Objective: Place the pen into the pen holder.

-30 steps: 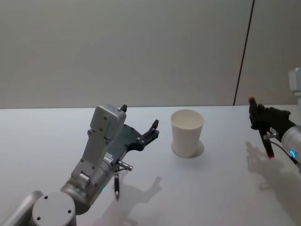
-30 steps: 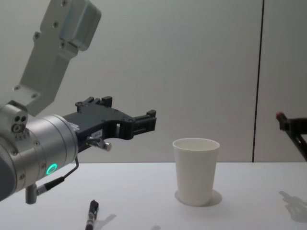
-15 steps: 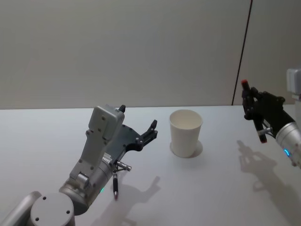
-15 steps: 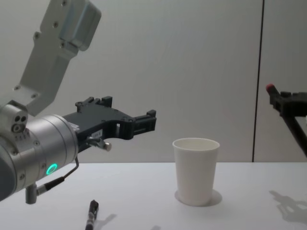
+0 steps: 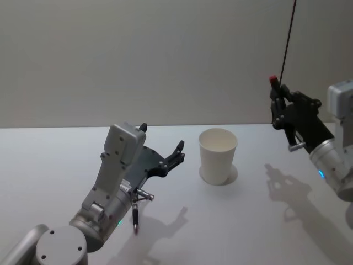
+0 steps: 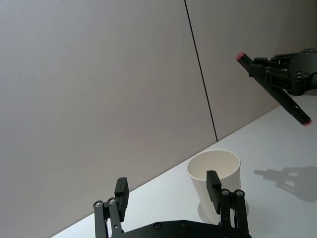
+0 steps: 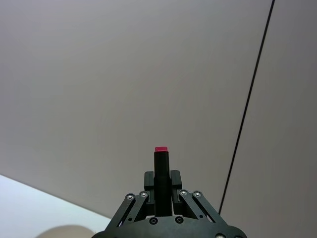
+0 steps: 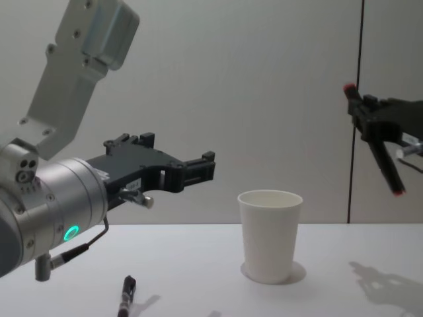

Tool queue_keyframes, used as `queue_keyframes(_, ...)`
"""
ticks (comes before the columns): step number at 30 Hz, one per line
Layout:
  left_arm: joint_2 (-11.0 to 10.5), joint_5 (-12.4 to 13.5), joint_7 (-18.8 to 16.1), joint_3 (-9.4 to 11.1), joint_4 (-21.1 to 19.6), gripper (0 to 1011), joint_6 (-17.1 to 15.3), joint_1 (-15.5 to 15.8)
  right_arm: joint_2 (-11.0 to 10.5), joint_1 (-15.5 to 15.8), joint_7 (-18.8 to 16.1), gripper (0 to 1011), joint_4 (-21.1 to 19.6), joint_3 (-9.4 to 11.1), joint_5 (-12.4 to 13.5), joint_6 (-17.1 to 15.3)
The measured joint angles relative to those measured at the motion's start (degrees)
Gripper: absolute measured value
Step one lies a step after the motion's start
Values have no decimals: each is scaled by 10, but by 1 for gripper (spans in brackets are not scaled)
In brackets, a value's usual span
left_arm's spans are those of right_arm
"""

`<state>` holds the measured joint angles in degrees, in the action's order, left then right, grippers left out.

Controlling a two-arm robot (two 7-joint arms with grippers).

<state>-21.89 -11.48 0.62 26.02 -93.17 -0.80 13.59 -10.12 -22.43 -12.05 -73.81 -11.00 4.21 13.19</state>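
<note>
Head view: your right gripper (image 5: 280, 107) is clamped on the pen (image 5: 273, 87), a black barrel with red ends. It is held high and to the right of the pen holder (image 5: 219, 157), well apart from it. The pen holder, a white paper cup, stands upright on the table (image 5: 248, 221) with nothing standing in it. Your left gripper (image 5: 162, 136) hovers left of the cup, fingers spread wide and empty. A second pen (image 5: 135, 216) lies on the table beneath that arm.

Left wrist view: the right one of the two black fingers (image 6: 121, 187) overlaps the cup's rim from in front without touching it. Farther off, the gripped pen slants across the wall, one red end up and the other down.

Right wrist view: the barrel rises between the closed fingers (image 7: 148, 179), its upper red end clear above them. The table edge sits low in the corner.

Chest view: the pen tilts, its lower end pointing down and away from the cup, above rim height and off to the right. The second pen rests flat near the left arm.

Judged from these views, the step in hand is the carry towards the cup; insertion is not yet begun. The next move calls for you to bring the lower end over the open mouth, swing the barrel nearer to vertical, and descend inside the rim before releasing. The cup looks light, so a touch on its wall could tip it.
</note>
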Motion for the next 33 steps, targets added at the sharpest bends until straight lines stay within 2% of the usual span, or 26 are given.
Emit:
queue_keyframes(6,0,0,0,0,0,1003,0,0,14,-24,-6,179,48,-8,-2,62)
queue_keyframes(16,0,0,0,0,0,1003,0,0,36,-62,-20,179,123,-19,9,139)
queue_keyframes(24,0,0,0,0,0,1003,0,0,54,-91,-36,179,183,-29,25,188)
queue_keyframes(33,0,0,0,0,0,1003,0,0,73,-124,-50,179,246,-40,37,226)
